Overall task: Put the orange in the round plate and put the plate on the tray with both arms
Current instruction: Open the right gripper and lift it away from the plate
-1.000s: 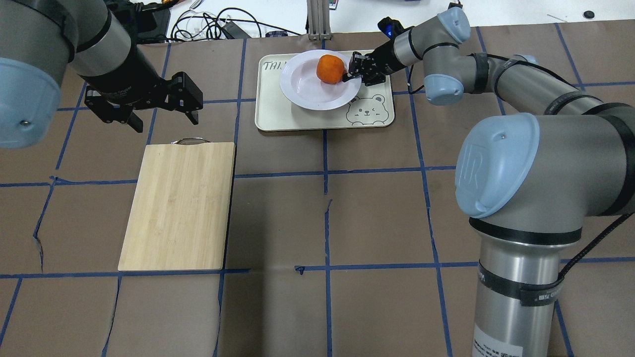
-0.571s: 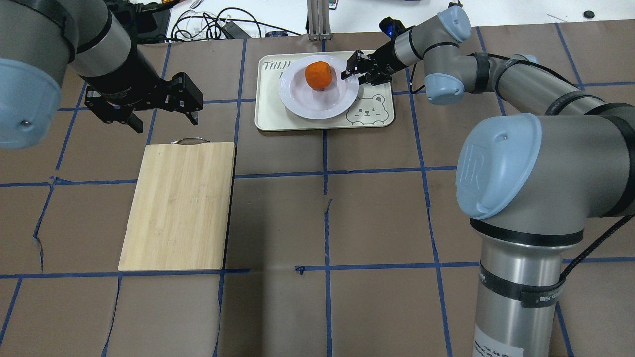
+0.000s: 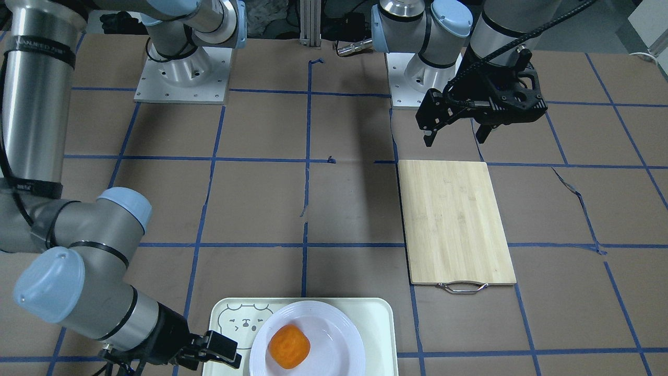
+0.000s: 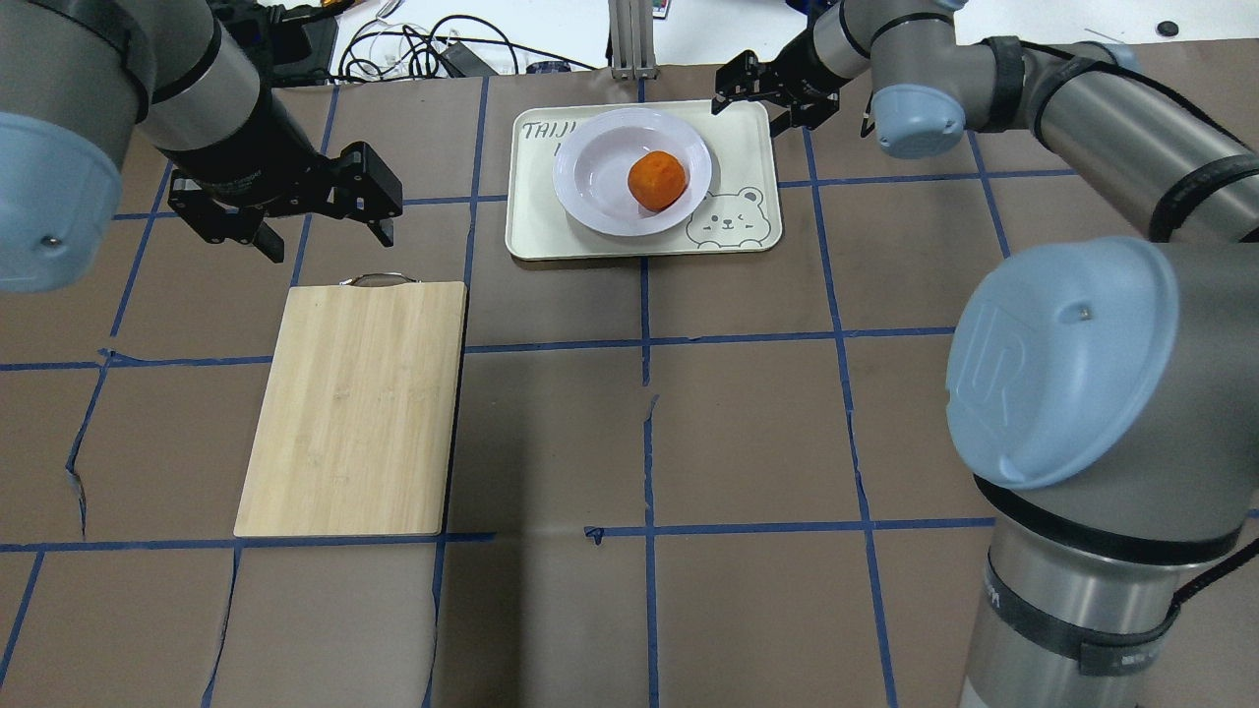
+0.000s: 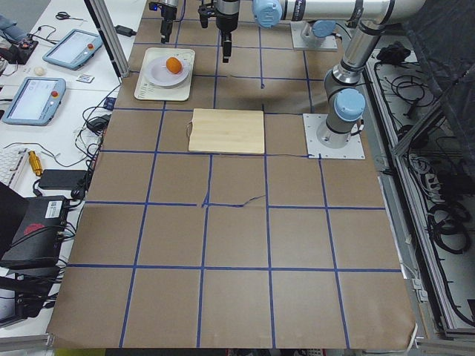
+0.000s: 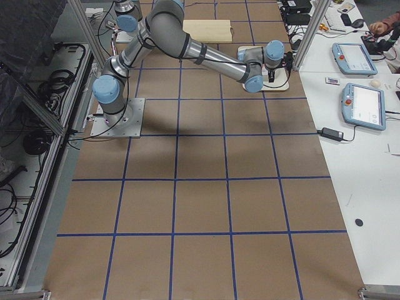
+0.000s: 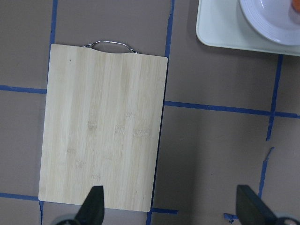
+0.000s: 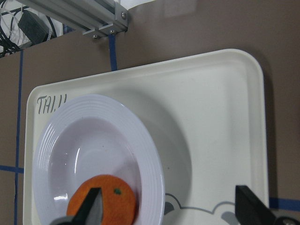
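The orange (image 4: pixel 657 181) lies in the white round plate (image 4: pixel 590 177), right of its centre. The plate rests flat on the cream tray (image 4: pixel 749 147) at the table's far side. My right gripper (image 4: pixel 749 110) hovers open and holds nothing above the tray's far right corner, apart from the plate. Its wrist view looks down between its fingers on the orange (image 8: pixel 105 204), the plate (image 8: pixel 93 150) and the tray (image 8: pixel 211 117). My left gripper (image 4: pixel 329 241) hangs open and holds nothing, left of the tray and just beyond the cutting board.
A bamboo cutting board (image 4: pixel 359 408) with a metal handle lies on the left half of the brown, blue-taped table. An aluminium post (image 4: pixel 629 39) and cables stand just beyond the tray. The front-facing view shows the tray (image 3: pixel 376 313) at the table's edge.
My right gripper let go of the plate's rim and drew back up and away past the tray's far right corner. The plate settled flat and the orange rolled right. The left arm stayed still.
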Motion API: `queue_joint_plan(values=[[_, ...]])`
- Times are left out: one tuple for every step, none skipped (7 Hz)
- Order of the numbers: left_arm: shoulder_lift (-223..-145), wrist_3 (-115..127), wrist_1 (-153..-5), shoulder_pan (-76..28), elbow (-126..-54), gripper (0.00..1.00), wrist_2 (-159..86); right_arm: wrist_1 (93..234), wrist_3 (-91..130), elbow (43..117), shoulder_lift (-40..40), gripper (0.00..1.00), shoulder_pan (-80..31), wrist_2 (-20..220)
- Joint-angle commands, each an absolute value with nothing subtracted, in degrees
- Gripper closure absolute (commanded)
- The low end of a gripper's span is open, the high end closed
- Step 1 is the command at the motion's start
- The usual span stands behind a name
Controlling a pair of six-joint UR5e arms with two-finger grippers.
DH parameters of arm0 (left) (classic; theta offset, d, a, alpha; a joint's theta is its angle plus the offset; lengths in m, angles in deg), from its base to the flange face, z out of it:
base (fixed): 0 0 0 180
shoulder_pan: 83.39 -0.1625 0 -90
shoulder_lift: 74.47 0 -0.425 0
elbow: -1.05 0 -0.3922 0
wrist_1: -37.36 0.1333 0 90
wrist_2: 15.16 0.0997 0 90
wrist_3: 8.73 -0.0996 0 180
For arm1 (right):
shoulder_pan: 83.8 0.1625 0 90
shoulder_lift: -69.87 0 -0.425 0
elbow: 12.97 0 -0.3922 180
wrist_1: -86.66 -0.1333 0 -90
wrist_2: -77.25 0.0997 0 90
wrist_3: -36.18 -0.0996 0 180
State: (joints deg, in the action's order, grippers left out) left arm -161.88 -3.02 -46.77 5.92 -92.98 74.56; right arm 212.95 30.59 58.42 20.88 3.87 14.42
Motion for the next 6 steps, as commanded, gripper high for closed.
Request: queue_joint_plan(values=[[-162.1, -2.9, -46.8, 6.1, -92.8, 0.00, 74.5, 195.8, 31.0, 59.1, 9.9, 0.00, 3.8, 4.1], [-162.1, -2.9, -46.8, 6.0, -92.8, 0.00, 74.5, 186.2, 31.0, 61.0, 4.4, 0.00, 2.8, 2.0], [-162.1, -2.9, -46.8, 5.9, -92.8, 0.00, 74.5, 181.4, 31.0, 63.7, -2.7, 0.00, 1.6, 1.8], [-162.1, -2.9, -46.8, 6.0, -92.9, 0.00, 74.6, 179.1, 31.0, 67.9, -8.0, 0.00, 1.8, -2.0], [-161.9, -2.9, -46.8, 6.0, -92.9, 0.00, 74.6, 179.2, 31.2, 72.0, -12.2, 0.00, 2.0, -5.1], [-161.9, -3.0, -46.8, 5.9, -93.0, 0.00, 74.7, 178.9, 31.3, 74.6, -14.8, 0.00, 2.0, -5.2]])
